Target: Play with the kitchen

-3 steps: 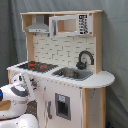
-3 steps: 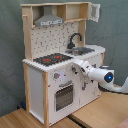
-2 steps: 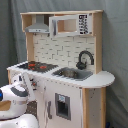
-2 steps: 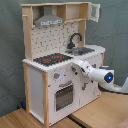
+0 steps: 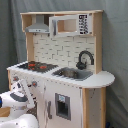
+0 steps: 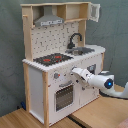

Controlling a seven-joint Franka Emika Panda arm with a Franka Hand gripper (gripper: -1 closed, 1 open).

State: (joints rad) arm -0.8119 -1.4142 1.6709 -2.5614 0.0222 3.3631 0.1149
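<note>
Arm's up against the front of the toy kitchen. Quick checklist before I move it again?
1. Gripper near the kitchen front panel, by the knobs: ok.
2. Gripper open or shut: open.
3. Contact with a knob: cannot tell.
4. Oven door closed: ok.
5. Stovetop free of loose items: ok.
6. Faucet well away from the arm: ok.

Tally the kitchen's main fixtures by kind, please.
Stovetop: 1
Faucet: 1
Sink: 1
Hood: 1
Oven door: 1
Total: 5
</note>
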